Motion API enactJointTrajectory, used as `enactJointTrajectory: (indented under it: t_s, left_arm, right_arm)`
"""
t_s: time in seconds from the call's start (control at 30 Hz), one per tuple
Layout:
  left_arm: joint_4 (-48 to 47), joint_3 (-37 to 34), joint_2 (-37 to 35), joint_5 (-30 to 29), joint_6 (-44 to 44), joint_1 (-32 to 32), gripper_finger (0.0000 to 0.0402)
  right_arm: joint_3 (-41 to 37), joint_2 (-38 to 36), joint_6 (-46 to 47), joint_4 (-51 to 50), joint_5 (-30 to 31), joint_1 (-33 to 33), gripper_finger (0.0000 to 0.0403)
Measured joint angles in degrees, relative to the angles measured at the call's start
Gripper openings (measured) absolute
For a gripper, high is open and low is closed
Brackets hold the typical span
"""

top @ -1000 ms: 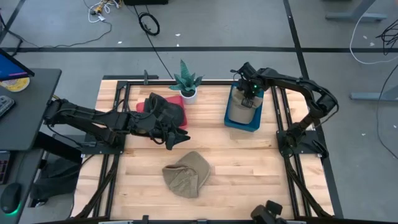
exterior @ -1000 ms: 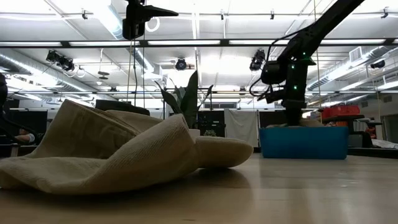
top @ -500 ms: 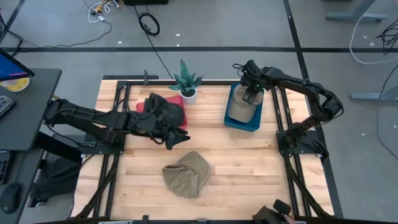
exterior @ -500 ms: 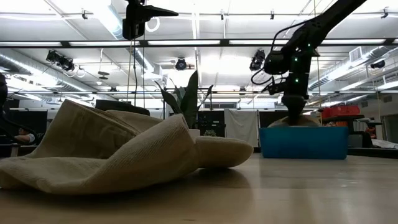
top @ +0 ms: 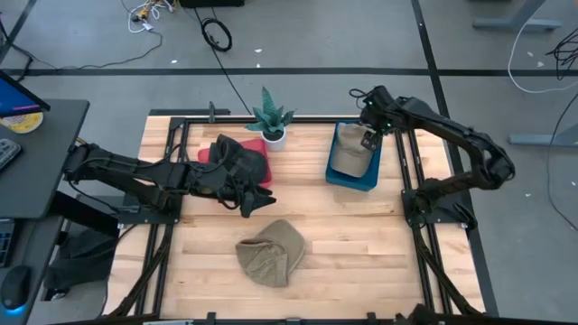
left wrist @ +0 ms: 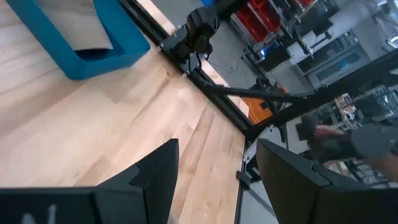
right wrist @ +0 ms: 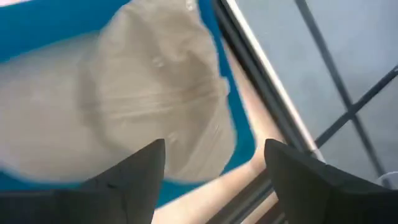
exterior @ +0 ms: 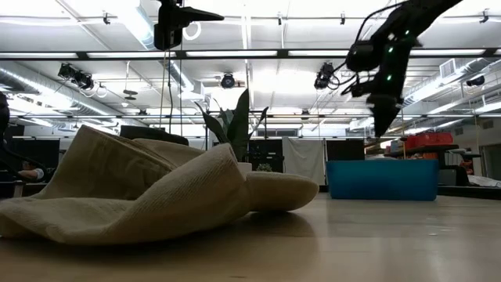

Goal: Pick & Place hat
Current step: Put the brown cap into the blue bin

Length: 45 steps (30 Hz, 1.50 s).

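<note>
Left arm is held high over the table's 9 o'clock side. Left gripper [top: 256,200] hangs near table centre, just beside a red cloth [top: 209,155]. Its fingers [left wrist: 149,177] are spread with bare wood between them; nothing held. Judged idle.

At about 6 o'clock on the table [top: 352,239]: a tan hat [top: 271,252], crumpled, free of both arms. In the low view it fills the foreground [exterior: 156,192], brim flopped flat on the wood. Looks soft, likely to fold under a pinch.

At 12 o'clock: small potted plant [top: 270,118], well apart from the work.

At about 1 o'clock: blue bin [top: 336,176] with a second tan hat [top: 350,155] lying inside. Right gripper [top: 370,135] hangs above the bin's far edge. Its fingers [right wrist: 134,174] stand wide apart and empty, the hat [right wrist: 155,99] below them in the bin [right wrist: 230,124].

Step in hand, as judged: right arm clearing the bin after a drop. To do it well:
- rise straight until the fingertips top the bin wall, seen in the low view [exterior: 382,178]
- keep the fingers apart so no fabric snags
- swing toward 6 o'clock only once clear, then take the loose hat at the crown, not the limp brim.
</note>
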Motion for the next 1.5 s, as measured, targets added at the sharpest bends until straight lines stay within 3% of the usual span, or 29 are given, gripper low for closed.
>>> enactJointTrajectory:
  t_s: [0.27, 0.4, 0.53, 0.77, 0.9, 1.07, 1.2, 1.33, 1.5]
  left_arm:
    - [-7.21, 0.00, 0.01, 14.96, -5.19, -0.32, 0.0220]
    - [-14.43, 0.01, -0.01, 16.45, -6.75, -1.98, 0.0217]
    - [-18.58, 0.00, -0.01, 16.44, -9.43, -4.04, 0.0204]
    - [-21.30, 9.07, 4.00, 8.31, -1.86, -10.77, 0.0146]
    - [-32.35, 17.02, 8.78, 4.36, 0.92, -12.69, 0.0102]
    - [-41.29, 24.74, 14.60, 5.77, 2.12, -14.49, 0.0050]
    - [-45.29, 26.08, 17.14, 6.94, -0.15, -15.33, 0.0019]
    - [-46.82, 26.09, 18.12, 6.16, -2.91, -15.14, 0.0026]
    - [-50.15, 24.95, 19.22, 4.90, -2.98, -15.71, 0.0086]
  right_arm:
    - [0.01, -13.66, 8.12, -8.90, -14.73, 4.77, 0.0268]
    - [0.02, -18.95, 15.04, -7.78, -25.07, 6.93, 0.0257]
    - [0.02, -21.27, 19.90, -5.30, -29.94, 8.65, 0.0250]
    - [0.02, -20.79, 20.46, -2.85, -30.31, 11.45, 0.0249]
    - [0.02, -19.68, 21.35, -0.93, -30.29, 12.45, 0.0249]
    - [0.02, -17.90, 20.16, -0.29, -30.25, 13.46, 0.0249]
    - [0.02, -16.90, 18.62, 0.56, -30.20, 13.54, 0.0249]
    - [0.02, -16.82, 18.04, 2.14, -30.27, 13.56, 0.0249]
    - [0.02, -16.80, 17.84, 2.95, -30.31, 13.56, 0.0249]
